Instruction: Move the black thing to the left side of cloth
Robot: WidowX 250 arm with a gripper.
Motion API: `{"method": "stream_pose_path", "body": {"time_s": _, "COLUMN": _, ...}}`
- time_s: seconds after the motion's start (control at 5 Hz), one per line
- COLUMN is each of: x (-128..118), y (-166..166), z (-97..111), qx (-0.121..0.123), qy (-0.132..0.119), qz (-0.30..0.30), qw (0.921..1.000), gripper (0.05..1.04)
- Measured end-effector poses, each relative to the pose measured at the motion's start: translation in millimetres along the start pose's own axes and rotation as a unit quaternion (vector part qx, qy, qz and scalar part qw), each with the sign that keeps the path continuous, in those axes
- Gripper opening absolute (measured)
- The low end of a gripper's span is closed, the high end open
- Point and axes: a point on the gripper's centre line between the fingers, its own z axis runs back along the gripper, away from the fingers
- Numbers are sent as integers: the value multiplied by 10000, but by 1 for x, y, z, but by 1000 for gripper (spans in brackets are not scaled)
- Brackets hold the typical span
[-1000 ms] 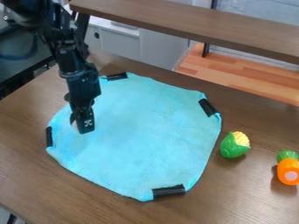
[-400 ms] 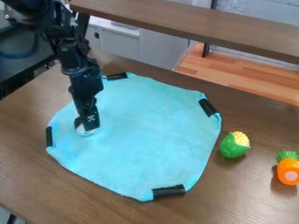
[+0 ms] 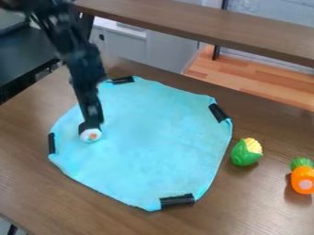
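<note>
The gripper [image 3: 91,121] hangs down over the left part of the light blue cloth [image 3: 147,137]. Directly below its tip is a small round sushi-like piece [image 3: 91,135], with a white face, an orange and green centre and a black side. The piece is on the cloth's left side, a little in from the left edge. Its upper part meets the dark gripper, and I cannot tell whether it is held.
Black strips lie at the cloth's edge, at the left [image 3: 51,143], top [image 3: 122,80], right [image 3: 217,112] and bottom [image 3: 177,201]. To the right are a toy corn [image 3: 246,152] and a toy carrot [image 3: 302,176]. A brown shelf [image 3: 202,25] crosses the top.
The gripper has risen slightly. The round piece, at first mostly hidden behind it, now shows its white face below the tip.
</note>
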Motion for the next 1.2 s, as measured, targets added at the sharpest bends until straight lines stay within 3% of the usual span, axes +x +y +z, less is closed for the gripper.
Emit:
{"method": "stream_pose_path", "body": {"time_s": 0.2, "x": -9, "y": 1, "z": 58, "qx": 179, "qy": -267, "qz": -98, "qw": 9994, "gripper": 1001}}
{"method": "stream_pose_path", "body": {"time_s": 1.2, "x": -8, "y": 0, "z": 60, "qx": 175, "qy": -270, "qz": -143, "qw": 9994, "gripper": 1001}}
